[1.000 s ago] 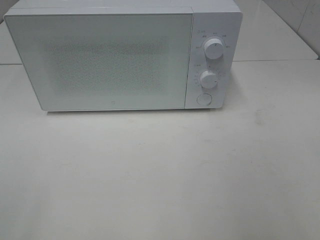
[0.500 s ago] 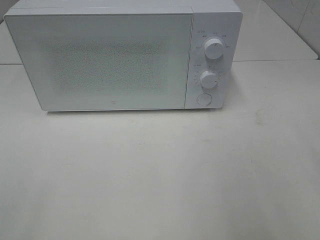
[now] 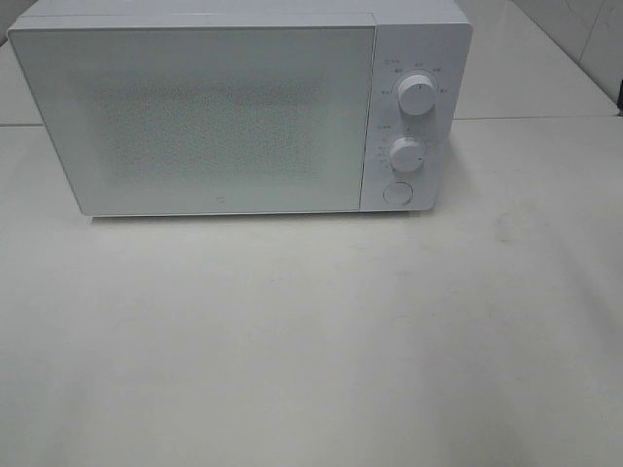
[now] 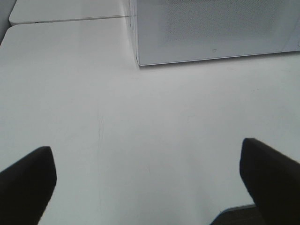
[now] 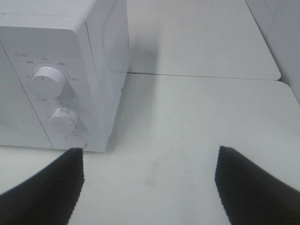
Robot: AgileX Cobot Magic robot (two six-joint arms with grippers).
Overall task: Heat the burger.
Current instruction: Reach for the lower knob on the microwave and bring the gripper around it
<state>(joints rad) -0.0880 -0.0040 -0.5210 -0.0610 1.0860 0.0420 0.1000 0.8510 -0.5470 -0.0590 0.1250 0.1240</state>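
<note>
The white box-shaped microwave oven (image 3: 224,117) stood at the far edge of the pale smooth table (image 3: 311,341), its door closed; where the burger lay, no view could tell; the left gripper (image 4: 145,157) was spread wide above the table, gripping nothing; the right gripper (image 5: 150,159) was spread too, near the oven's two round white knobs (image 5: 49,80).

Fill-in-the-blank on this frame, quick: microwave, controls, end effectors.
1. The microwave has its door ____.
2. Above the round button sit ____ knobs.
3. The left end effector and right end effector are both ____ and empty.
Missing words: closed; two; open.
</note>
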